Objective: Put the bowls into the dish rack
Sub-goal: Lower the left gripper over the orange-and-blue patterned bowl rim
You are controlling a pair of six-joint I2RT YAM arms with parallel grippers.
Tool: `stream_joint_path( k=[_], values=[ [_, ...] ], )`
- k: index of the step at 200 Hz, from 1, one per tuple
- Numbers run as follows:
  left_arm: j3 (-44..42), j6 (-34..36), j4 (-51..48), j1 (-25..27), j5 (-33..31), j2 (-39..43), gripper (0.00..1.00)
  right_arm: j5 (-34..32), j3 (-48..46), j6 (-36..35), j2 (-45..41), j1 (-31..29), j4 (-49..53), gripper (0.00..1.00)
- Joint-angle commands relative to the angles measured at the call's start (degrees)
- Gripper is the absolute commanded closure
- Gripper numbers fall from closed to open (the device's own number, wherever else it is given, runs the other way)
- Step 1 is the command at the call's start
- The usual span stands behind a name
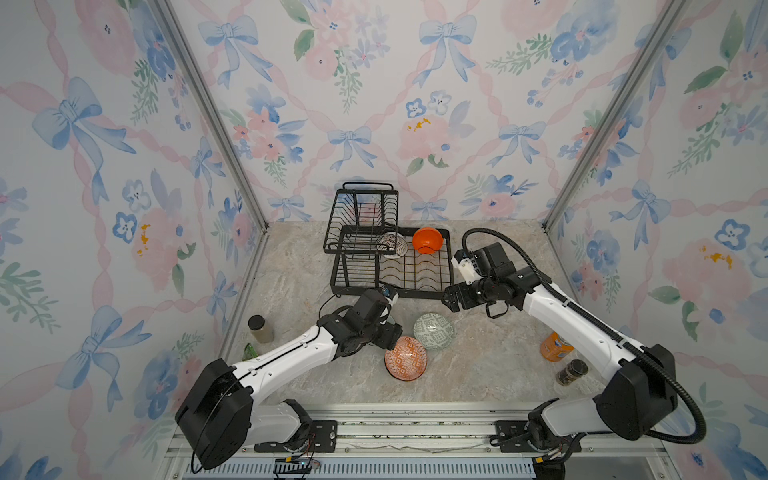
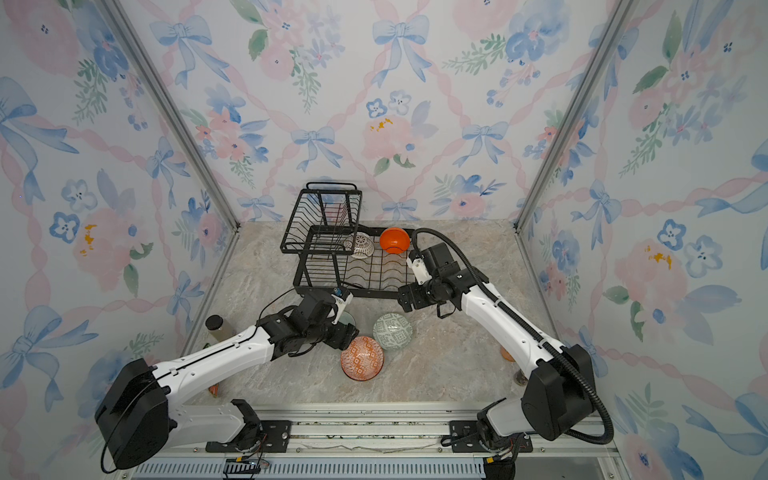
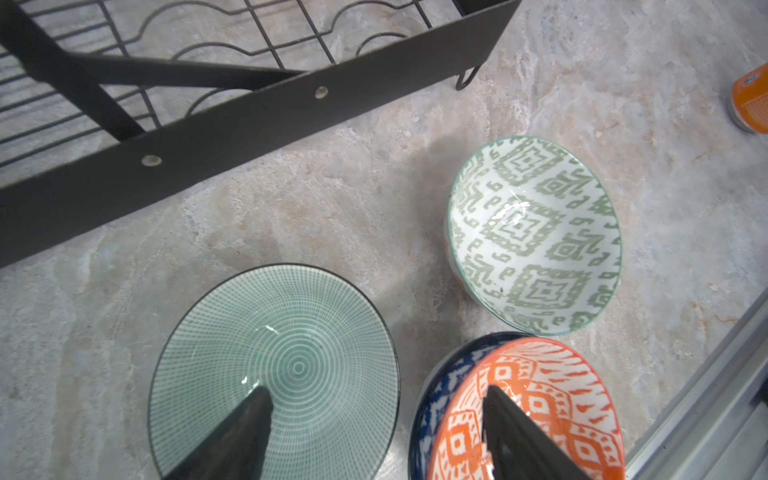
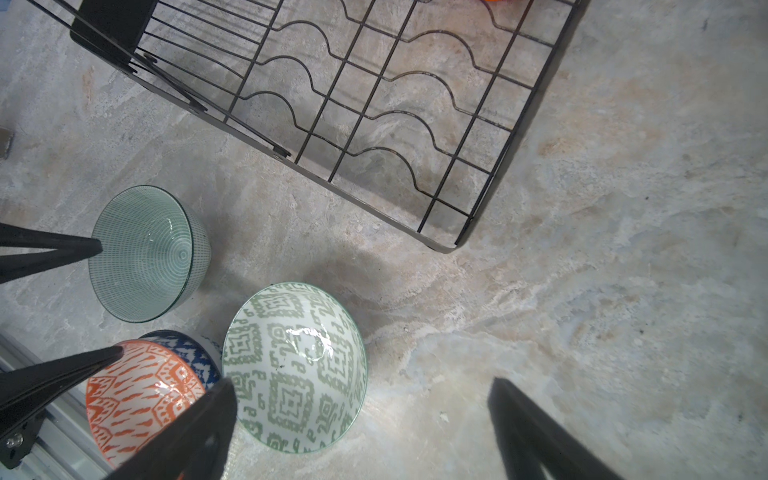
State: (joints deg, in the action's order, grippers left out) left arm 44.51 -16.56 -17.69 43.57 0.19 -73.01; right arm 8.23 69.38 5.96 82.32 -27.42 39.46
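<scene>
Left claw point(image 3: 376, 392) spread wide, gripping nothing. One finger point(image 3: 249, 432) sits over the inside of the mint bowl point(image 3: 291, 345), the other over the orange-white bowl point(image 3: 552, 399). Cannot tell if either touches.

Right claw point(image 4: 363, 384) also wide open and empty. It hangs at the front right corner of the dish rack point(image 1: 357, 250), above the table point(image 1: 478, 365).

Bowls, placed from the rack:
- Plain orange bowl point(image 1: 427, 240): in the lower tray, back right corner, tipped on its side.
- White-black bowl point(image 1: 394, 245): in the lower tray just left of the orange one, partly under the raised basket.
- Mint bowl: on the table just in front of the rack's front rail, upright. In both top views the left arm hides most of it.
- Green-white bowl point(image 1: 433, 331): on the table in front of the rack, right of the mint bowl, upright.
- Orange-white bowl: farthest in front of the rack, nested in a blue-white bowl point(image 3: 432, 399). It touches or nearly touches the green-white bowl.

Raised basket holds no bowl.

Orange can point(image 1: 555, 347) stands on the table well off to the rack's front right.
</scene>
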Motion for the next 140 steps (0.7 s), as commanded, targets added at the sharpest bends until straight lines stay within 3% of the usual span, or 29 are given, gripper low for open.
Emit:
stream_joint_path(
  k=[1,28,83,140],
  values=[
    [-1.9,0.3,-0.6,1.7,1.9,0.1,0.21,0.7,-0.3,-0.4,0.5,0.2,0.6,0.03],
    [-3.4,-0.4,-0.7,2.7,2.3,0.4,0.29,0.9,-0.3,-0.3,0.4,0.3,0.7,0.03],
    [-3.7,-0.2,-0.7,2.9,2.9,-0.9,0.58,1.0,-0.2,-0.3,0.3,0.2,0.9,0.03],
    [-3.1,-0.2,-0.7,3.0,2.9,-1.6,0.73,0.6,-0.6,-0.4,-0.1,0.1,1.1,0.03]
  ],
)
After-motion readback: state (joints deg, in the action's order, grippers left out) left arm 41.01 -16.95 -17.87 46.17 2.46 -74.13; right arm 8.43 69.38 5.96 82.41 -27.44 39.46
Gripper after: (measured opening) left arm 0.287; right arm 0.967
